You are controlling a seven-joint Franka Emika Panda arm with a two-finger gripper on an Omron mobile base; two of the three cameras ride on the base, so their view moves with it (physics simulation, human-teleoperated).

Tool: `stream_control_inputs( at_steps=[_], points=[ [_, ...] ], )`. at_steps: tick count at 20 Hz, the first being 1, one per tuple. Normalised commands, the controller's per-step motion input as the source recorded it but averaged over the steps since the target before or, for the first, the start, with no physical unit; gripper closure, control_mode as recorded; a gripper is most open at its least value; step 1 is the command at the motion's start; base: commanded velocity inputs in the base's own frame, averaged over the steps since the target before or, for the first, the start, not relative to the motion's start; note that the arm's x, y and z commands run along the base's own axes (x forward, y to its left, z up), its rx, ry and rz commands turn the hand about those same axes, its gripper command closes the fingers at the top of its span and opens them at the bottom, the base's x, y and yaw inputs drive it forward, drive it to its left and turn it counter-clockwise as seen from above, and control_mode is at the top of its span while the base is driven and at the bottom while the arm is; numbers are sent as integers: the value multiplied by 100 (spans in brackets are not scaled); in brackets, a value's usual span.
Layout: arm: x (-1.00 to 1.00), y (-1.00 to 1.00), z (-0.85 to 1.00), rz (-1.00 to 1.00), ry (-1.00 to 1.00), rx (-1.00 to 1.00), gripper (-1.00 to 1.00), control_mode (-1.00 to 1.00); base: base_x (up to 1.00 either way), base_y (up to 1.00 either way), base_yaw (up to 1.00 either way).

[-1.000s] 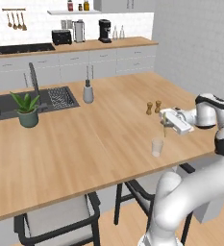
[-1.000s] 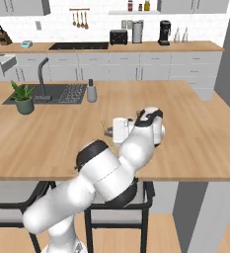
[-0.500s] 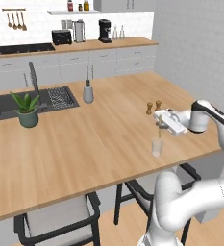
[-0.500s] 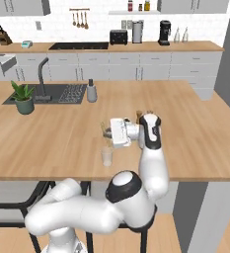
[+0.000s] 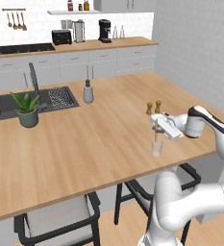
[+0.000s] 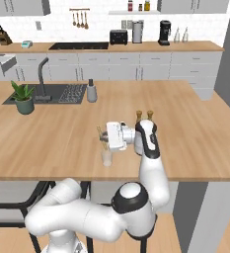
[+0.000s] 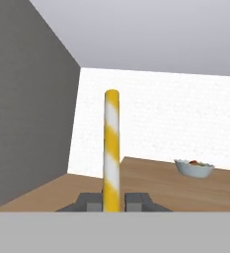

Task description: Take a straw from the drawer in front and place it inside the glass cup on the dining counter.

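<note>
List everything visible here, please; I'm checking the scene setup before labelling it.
straw: one, yellow and white striped, clamped between the finger tips, above the glass cup
glass cup: one, clear, near the front edge of the dining counter
dining counter: one, light wood, across the middle
shakers: two, brown, on the dining counter behind the cup
soap bottle: one, grey, beside the sink
sink: one, dark, set in the dining counter
plant: one, green in a grey pot, by the sink
stools: two, black frames, under the counter edge
coffee maker: one, black, on the back counter
toaster: one, dark, on the back counter
bowl: one, white, on a wood counter in the hand view
gripper: one, shut on the straw
</note>
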Motion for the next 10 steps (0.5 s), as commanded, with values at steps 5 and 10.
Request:
stream_control_inputs(
  at_steps=[5,10],
  points=[
    [1,-5,-9,0,0,4,100,-100,0,0,0],
    [15,-15,0,0,0,4,100,-100,0,0,0]
  ],
)
